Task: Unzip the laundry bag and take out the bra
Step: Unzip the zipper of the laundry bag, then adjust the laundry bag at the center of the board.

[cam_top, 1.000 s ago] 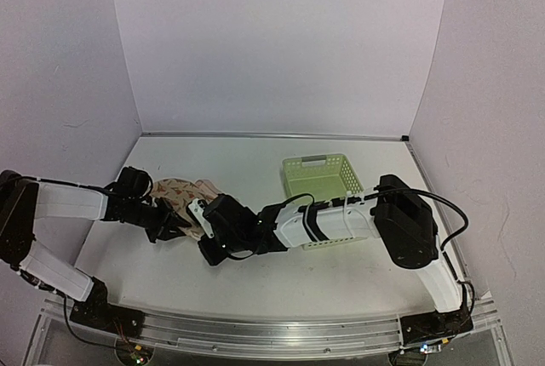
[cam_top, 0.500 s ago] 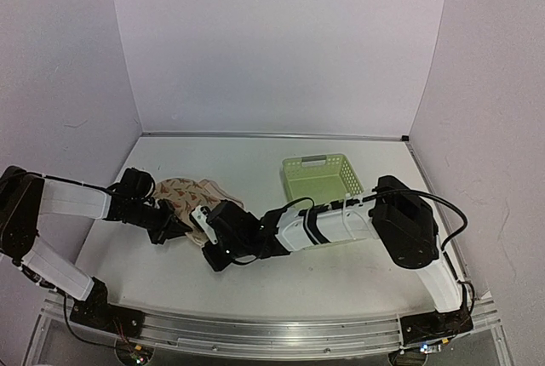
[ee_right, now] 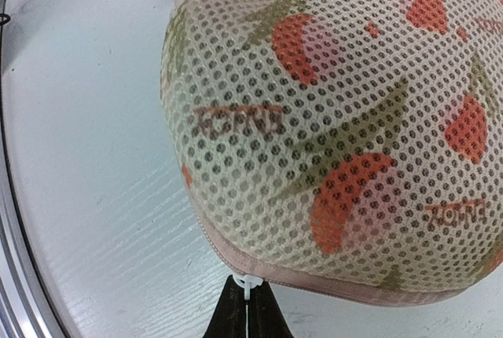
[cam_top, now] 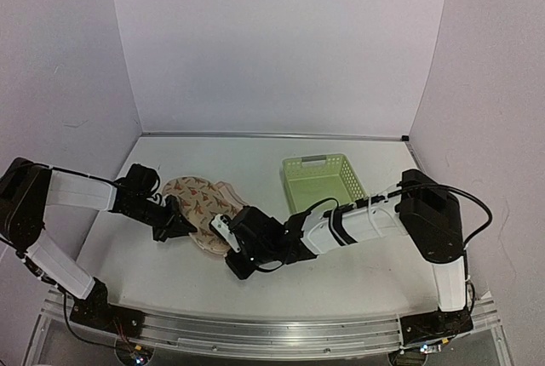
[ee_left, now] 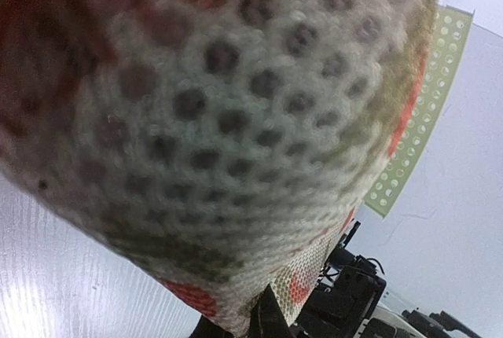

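Observation:
The laundry bag (cam_top: 197,203) is a domed cream mesh pouch with red and green motifs, lying left of the table's centre. My left gripper (cam_top: 174,224) is at its near-left edge, shut on the bag's fabric. In the left wrist view the bag's mesh (ee_left: 220,102) fills most of the frame, and the gripper (ee_left: 264,310) tips show below it. My right gripper (ee_right: 250,297) is shut on the white zip pull (ee_right: 250,284) at the bag's pink rim (ee_right: 338,281). From above, the right gripper (cam_top: 225,235) is at the near-right rim. The bra is hidden.
A pale green slatted basket (cam_top: 315,161) stands right of the bag, behind my right forearm (cam_top: 358,223). Its perforated wall (ee_left: 424,102) shows past the bag in the left wrist view. White walls close the table's back and sides.
My left gripper has shut on the bag's edge. My right gripper, holding the zip pull, has moved right and toward the near edge, and more of the bag shows between the arms.

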Tool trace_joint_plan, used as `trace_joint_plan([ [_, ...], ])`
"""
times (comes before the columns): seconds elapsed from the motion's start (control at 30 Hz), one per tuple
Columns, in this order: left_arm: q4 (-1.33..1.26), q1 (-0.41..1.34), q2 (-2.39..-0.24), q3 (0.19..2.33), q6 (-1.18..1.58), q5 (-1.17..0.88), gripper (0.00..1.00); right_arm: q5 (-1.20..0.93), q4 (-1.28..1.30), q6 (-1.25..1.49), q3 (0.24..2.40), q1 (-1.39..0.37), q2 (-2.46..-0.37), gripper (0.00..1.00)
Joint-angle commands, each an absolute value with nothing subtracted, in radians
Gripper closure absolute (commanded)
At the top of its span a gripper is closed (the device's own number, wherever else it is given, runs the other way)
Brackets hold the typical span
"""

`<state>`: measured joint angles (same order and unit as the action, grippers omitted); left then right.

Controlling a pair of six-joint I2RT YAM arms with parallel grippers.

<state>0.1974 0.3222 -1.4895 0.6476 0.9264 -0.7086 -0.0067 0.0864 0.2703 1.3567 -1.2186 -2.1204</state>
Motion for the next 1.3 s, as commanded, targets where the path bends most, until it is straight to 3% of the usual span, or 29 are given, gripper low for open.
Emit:
trace_joint_plan([
  [0.0,0.228,0.318,-1.502,0.707,0.787,-0.761,1.00,0.000,0.103,0.211,1.303,-1.223,-2.029,1.00],
  [0.57,0.327,0.327,-1.528,0.743,0.544,-0.860,1.00,0.025,0.103,0.094,1.103,-1.128,-1.869,1.00],
  [1.27,0.425,0.371,-1.652,0.874,0.413,-0.829,1.00,0.009,0.103,0.098,0.952,-1.054,-1.765,1.00],
])
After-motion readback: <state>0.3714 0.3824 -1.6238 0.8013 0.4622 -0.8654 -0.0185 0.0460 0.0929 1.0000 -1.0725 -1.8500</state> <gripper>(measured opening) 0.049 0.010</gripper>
